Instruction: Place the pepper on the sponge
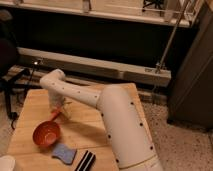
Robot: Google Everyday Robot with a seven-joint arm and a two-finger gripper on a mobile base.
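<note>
Camera view across the wooden table (90,125): the robot's gripper (57,104) hangs low at the left, with the pepper (54,115) slanting right beneath it, just beside the rim of the red-orange bowl (46,134). Whether it has hold of the pepper, I cannot tell. The sponge (64,153) lies bare on the bowl's near side, next to a striped block (86,161), so a loose grip or low carry could drop the pepper into the bowl, and so slender a thing might roll off the small pad.
</note>
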